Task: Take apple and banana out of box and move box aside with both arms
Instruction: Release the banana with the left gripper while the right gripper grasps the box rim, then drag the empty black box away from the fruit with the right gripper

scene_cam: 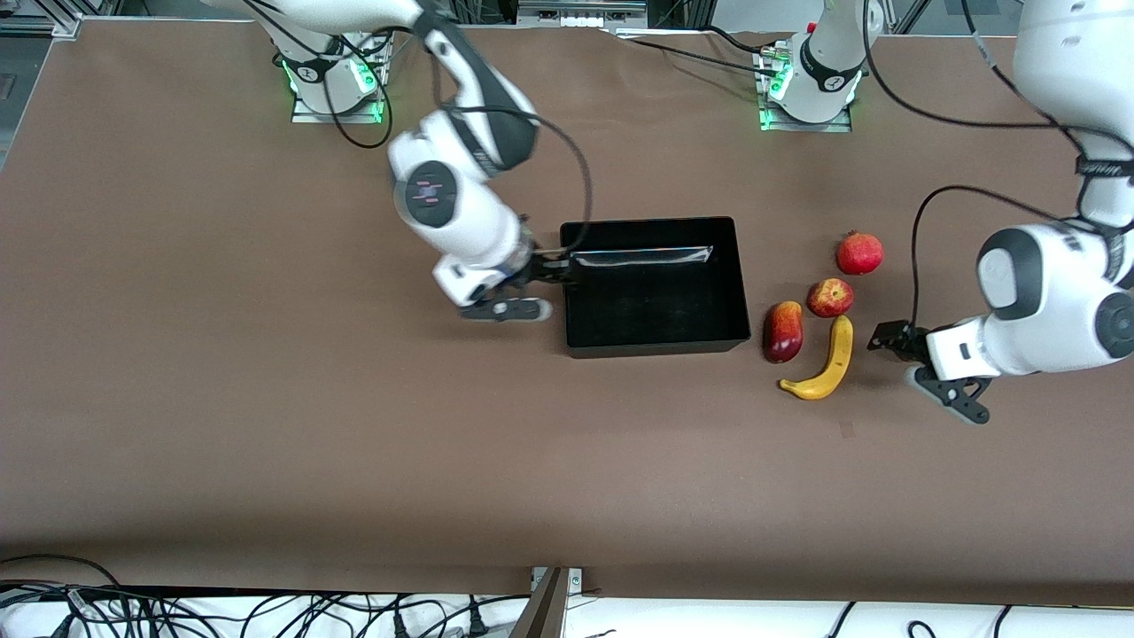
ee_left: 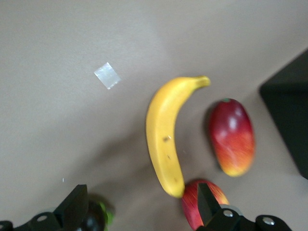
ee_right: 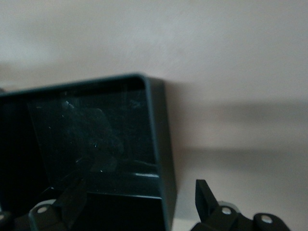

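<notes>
The black box [scene_cam: 742, 292] stands mid-table. My right gripper [scene_cam: 556, 268] is open at the box's wall toward the right arm's end. In the right wrist view its jaws [ee_right: 139, 204] straddle that wall [ee_right: 161, 139], one finger inside and one outside. The red-and-yellow apple [scene_cam: 830, 297] and the yellow banana [scene_cam: 824, 363] lie beside the box toward the left arm's end. My left gripper [scene_cam: 883, 340] is open and empty, well above the table beside them. In the left wrist view [ee_left: 142, 206] the banana [ee_left: 163, 139] lies ahead of the jaws, and one finger [ee_left: 207, 202] overlaps the apple [ee_left: 192, 207].
A red-yellow mango [scene_cam: 783, 330] lies between the box and the banana; it also shows in the left wrist view [ee_left: 232, 137]. A red pomegranate [scene_cam: 859, 252] lies farther from the front camera than the apple. A small tape patch [ee_left: 107, 75] is on the brown table [scene_cam: 266, 399].
</notes>
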Robot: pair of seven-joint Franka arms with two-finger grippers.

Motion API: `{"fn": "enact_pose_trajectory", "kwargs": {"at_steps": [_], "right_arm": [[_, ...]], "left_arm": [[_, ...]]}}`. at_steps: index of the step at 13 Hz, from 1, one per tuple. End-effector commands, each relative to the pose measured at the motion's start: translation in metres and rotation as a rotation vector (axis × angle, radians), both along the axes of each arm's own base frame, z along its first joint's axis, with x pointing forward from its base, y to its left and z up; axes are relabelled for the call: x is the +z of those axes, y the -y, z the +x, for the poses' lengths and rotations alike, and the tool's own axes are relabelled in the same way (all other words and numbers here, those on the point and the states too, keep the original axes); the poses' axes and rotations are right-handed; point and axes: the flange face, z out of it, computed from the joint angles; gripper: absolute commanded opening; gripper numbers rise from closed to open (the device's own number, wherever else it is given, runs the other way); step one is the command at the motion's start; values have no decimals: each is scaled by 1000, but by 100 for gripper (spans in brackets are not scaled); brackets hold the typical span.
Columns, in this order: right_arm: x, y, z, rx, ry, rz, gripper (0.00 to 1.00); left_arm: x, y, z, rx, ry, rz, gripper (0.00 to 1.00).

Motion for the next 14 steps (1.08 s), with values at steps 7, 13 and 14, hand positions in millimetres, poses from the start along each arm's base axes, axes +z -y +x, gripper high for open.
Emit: {"fn": "enact_pose_trajectory", "kwargs": {"at_steps": [7,13,14], "right_arm": [[-98,-41,-46,68,14,-118,0],[-52,1,-1,16,43,-127,0],[-41,21,13,47,37,-139,0]], "left_arm": [[224,-5,-85,101,31,103,100],[285,41,-122,252,40,221,100],[285,42,-122,273,38,224,100]]}}
